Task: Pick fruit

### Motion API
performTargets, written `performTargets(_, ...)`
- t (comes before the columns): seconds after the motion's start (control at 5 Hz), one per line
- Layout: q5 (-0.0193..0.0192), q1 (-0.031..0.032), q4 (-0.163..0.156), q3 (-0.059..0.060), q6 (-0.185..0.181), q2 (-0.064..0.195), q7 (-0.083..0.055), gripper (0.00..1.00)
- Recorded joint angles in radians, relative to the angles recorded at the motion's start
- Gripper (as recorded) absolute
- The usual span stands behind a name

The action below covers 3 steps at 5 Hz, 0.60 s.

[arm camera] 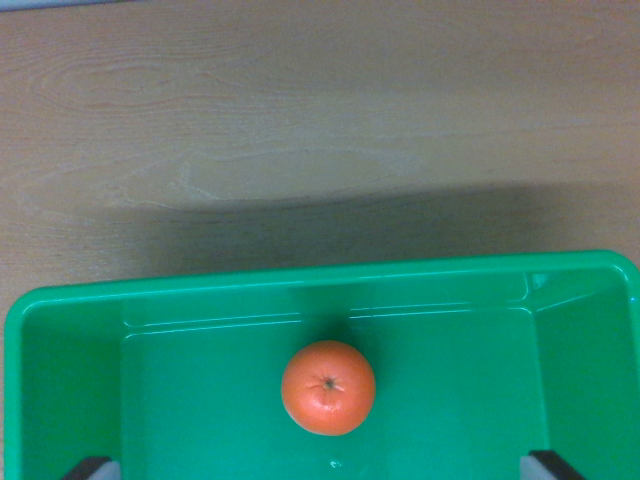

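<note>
I'm looking straight down into a green bin (70, 300), and there sits the orange (328, 388), stem dimple up, resting on the bin floor near the middle, a little short of the far wall. Beyond that wall lies bare wooden table (300, 110), crossed by the bin's shadow. My two fingertips (88, 467) poke in at the bottom corners, spread wide apart, holding nothing.

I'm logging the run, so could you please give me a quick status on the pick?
Pincer fingertips wide apart at bottom corners, holding nothing. Orange upright in green bin, centred between them. Nothing else in bin.
</note>
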Motion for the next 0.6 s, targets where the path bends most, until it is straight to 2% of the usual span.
performTargets(0.2,0.0000,0.0000,0.000,0.000,0.000,0.000,0.000,0.00)
performTargets(0.4,0.0004,-0.0011,-0.021,0.001,-0.029,0.010,-0.005,0.00)
performTargets(0.6,0.0004,-0.0011,-0.021,0.001,-0.029,0.010,-0.005,0.00)
